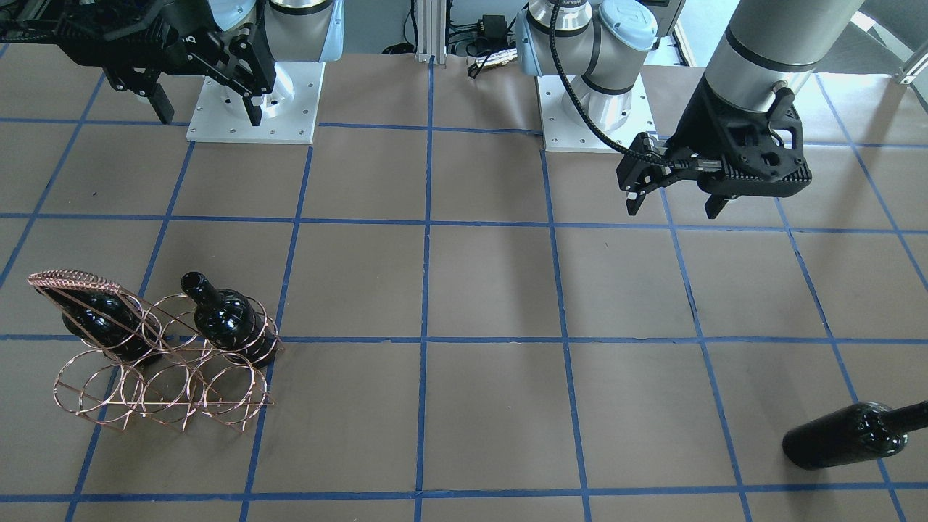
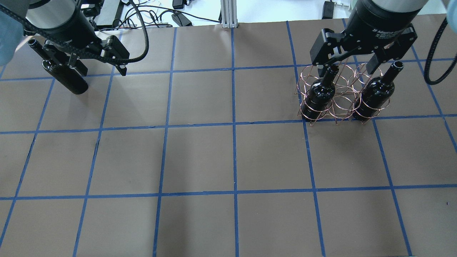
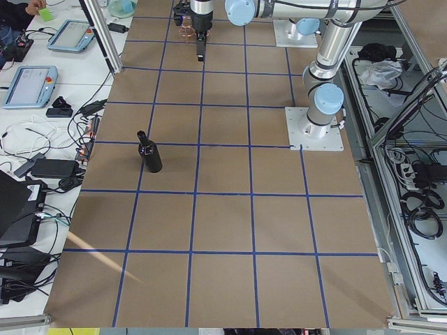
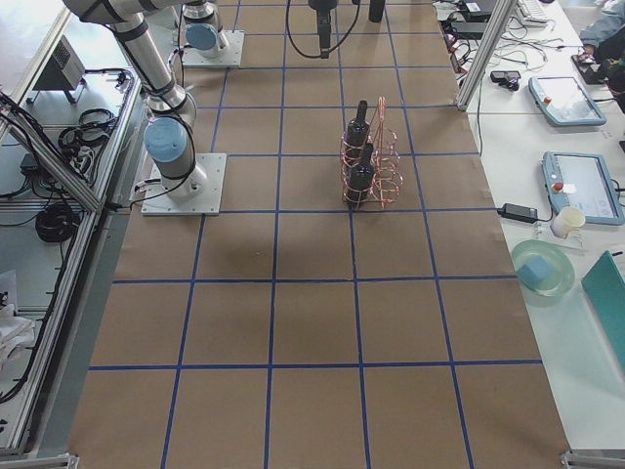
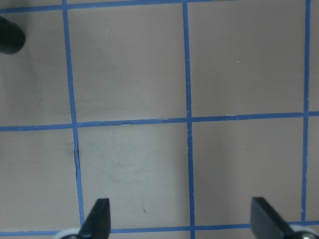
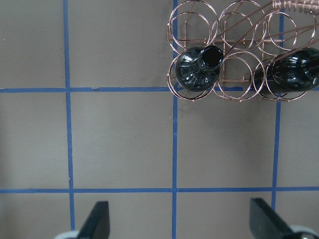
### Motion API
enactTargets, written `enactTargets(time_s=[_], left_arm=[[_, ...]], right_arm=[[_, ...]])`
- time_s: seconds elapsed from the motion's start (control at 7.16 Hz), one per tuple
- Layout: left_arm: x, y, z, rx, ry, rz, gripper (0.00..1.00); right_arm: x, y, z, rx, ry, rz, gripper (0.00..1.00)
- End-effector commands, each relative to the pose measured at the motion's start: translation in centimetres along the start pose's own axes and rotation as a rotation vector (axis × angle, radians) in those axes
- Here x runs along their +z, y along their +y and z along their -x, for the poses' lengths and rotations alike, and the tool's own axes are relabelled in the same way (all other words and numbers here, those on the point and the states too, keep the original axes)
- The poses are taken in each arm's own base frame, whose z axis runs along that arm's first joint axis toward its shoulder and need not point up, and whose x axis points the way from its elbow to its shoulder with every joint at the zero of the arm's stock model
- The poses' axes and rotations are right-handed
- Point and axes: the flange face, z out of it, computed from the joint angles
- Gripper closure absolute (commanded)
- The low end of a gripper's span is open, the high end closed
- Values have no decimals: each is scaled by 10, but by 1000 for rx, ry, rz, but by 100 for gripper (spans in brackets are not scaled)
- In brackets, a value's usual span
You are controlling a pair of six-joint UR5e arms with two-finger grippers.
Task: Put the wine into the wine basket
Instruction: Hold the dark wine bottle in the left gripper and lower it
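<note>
The loose wine bottle (image 2: 66, 73) stands upright at the table's far left, dark and glossy; it also shows in the front view (image 1: 852, 435) and the left side view (image 3: 149, 155). My left gripper (image 2: 101, 69) hangs open and empty just right of it, above the table. In the left wrist view (image 5: 182, 219) the bottle's edge (image 5: 10, 37) is at top left. The copper wine basket (image 2: 341, 107) stands at the far right with two bottles (image 2: 317, 94) (image 2: 375, 94) in its end rings. My right gripper (image 2: 346, 64) is open and empty above it.
The brown table has a blue tape grid (image 2: 234, 125). The basket's middle ring between the two bottles (image 6: 234, 74) holds nothing. The arm bases (image 1: 254, 101) (image 1: 594, 116) stand at the robot's edge. Cables (image 2: 178, 18) lie beyond the far edge.
</note>
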Motion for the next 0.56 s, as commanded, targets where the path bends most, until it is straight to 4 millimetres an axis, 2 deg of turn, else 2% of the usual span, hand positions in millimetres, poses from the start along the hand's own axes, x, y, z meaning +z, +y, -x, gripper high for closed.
enactTargets(time_s=[0.0,0.42], left_arm=[[0,0,0,0,-1,3,0],[10,3,-1,-3,1,12,0]], right_arm=[[1,1,0,0,0,1,0],[1,1,0,-1,0,2,0]])
